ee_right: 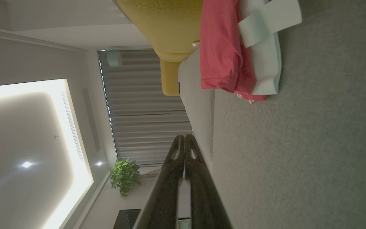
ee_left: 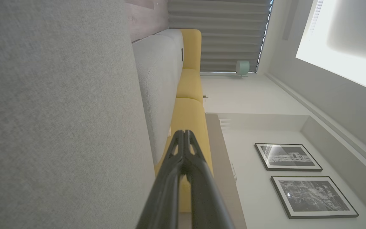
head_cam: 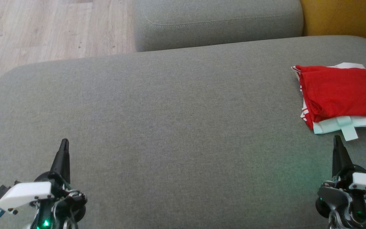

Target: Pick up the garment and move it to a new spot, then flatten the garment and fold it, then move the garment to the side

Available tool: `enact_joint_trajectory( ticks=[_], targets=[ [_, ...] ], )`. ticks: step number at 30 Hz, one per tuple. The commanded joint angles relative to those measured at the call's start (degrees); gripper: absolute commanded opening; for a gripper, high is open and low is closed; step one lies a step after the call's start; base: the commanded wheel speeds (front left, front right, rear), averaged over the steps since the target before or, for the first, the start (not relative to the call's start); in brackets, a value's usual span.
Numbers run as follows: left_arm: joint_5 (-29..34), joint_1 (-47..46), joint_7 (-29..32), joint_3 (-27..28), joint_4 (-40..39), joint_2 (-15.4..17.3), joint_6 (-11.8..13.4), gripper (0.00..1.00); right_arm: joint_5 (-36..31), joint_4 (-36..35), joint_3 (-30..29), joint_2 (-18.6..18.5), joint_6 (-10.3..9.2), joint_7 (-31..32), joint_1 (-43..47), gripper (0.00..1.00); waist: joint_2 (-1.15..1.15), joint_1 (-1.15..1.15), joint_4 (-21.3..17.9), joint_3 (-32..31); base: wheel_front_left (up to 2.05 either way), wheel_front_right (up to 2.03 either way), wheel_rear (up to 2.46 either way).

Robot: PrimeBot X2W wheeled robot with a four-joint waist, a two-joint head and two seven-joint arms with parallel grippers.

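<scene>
The garment (head_cam: pixel 342 92), red with white and pale green parts, lies as a compact folded stack at the far right of the grey seat cushion (head_cam: pixel 170 111), just ahead of the right claw (head_cam: pixel 337 138) and apart from it. Its right side runs past the edge of the head view, so I cannot tell how tidy the fold is there; the part that shows looks squared off, with a pale tab sticking out at the near edge.

The left claw (head_cam: pixel 64 141) hovers low over the bare cushion, well apart from the garment. Both claws are clenched with nothing between the fingers.

Judging from this, the picking up, flattening and folding look done, and the garment already sits off to the side. Little seems left, perhaps only a final nudge or nothing.
</scene>
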Motion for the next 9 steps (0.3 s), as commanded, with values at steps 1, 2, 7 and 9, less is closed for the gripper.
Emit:
enact_joint_trajectory(
  ticks=[1, 2, 7, 9],
  targets=[
    [0.7, -3.4, 0.1, 2.4, -1.5, 0.4, -0.4, 0.00, 0.0, -2.2, 1.2, -0.5, 0.45, 0.3, -3.1, 0.00, 0.00, 0.00, 0.0, 0.0, 0.00, 0.00, 0.00],
    [0.7, -3.4, 0.1, 2.4, -1.5, 0.4, -0.4, 0.00, 0.0, -2.2, 1.2, -0.5, 0.45, 0.3, -3.1, 0.00, 0.00, 0.00, 0.0, 0.0, 0.00, 0.00, 0.00],
    [0.7, -3.4, 0.2, 2.5, -1.5, 0.4, -0.4, 0.00, 0.0, -2.2, 1.1, -0.5, 0.45, 0.3, -3.1, 0.00, 0.00, 0.00, 0.0, 0.0, 0.00, 0.00, 0.00],
    [0.8, -3.4, 0.2, 2.5, -1.5, 0.4, -0.4, 0.00, 0.0, -2.2, 1.1, -0.5, 0.45, 0.4, -3.1, 0.00, 0.00, 0.00, 0.0, 0.0, 0.00, 0.00, 0.00]
  ],
)
